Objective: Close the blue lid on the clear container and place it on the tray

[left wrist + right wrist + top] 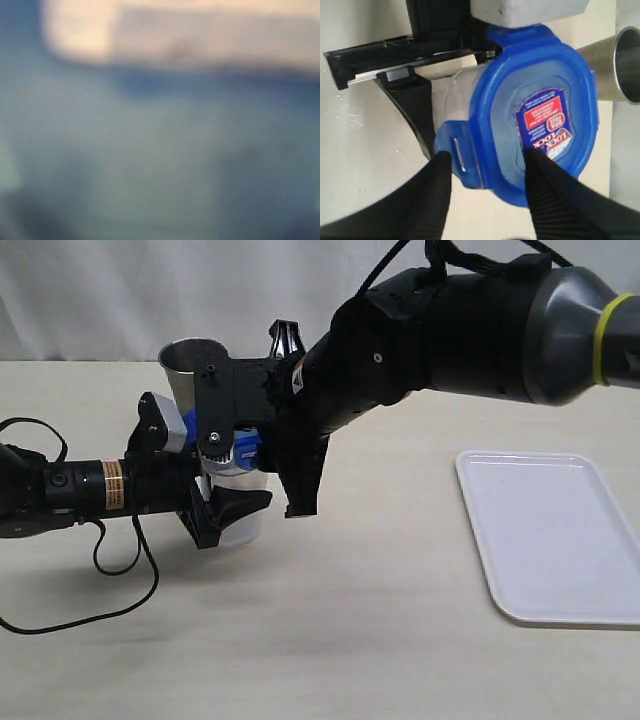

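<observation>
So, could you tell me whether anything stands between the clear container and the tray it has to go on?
Nothing visible does. The stretch of table between the clear container and the tray is bare in the exterior view. The steel cup stands behind the container, off that path.

The black right arm (430, 340) wears a yellow band (603, 325).

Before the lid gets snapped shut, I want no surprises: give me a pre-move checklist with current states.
1. Blue lid seated on the clear container: ok.
2. Left gripper clamping the container: ok.
3. Right gripper above the lid, fingers apart: ok.
4. Lid flaps locked: cannot tell.
5. Steel cup apart from the lid: ok, but close.
6. White tray has room: ok.
</observation>
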Action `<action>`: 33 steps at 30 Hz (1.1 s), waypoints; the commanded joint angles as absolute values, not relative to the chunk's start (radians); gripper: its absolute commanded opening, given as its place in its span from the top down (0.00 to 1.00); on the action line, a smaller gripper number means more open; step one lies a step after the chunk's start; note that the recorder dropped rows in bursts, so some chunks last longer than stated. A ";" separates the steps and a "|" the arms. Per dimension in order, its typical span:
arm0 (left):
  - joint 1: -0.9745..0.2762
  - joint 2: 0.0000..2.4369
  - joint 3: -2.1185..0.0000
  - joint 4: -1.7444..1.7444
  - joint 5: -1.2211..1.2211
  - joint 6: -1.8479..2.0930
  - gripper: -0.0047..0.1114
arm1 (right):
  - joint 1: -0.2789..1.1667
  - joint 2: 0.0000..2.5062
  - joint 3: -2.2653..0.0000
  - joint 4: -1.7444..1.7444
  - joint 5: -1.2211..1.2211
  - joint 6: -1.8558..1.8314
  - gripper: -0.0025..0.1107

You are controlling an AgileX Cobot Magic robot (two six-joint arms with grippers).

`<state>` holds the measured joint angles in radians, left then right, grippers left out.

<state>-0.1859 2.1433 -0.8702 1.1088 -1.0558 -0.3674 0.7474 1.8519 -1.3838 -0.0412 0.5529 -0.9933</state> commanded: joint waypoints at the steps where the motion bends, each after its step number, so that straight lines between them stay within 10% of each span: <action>1: -0.198 2.116 -0.880 1.123 -1.221 -0.367 0.96 | 0.792 1.926 -1.366 -0.075 0.578 -0.996 0.62; 33: -0.196 2.116 -0.884 1.105 -1.221 0.022 0.96 | 0.806 1.797 -1.366 -0.130 0.581 -0.815 0.65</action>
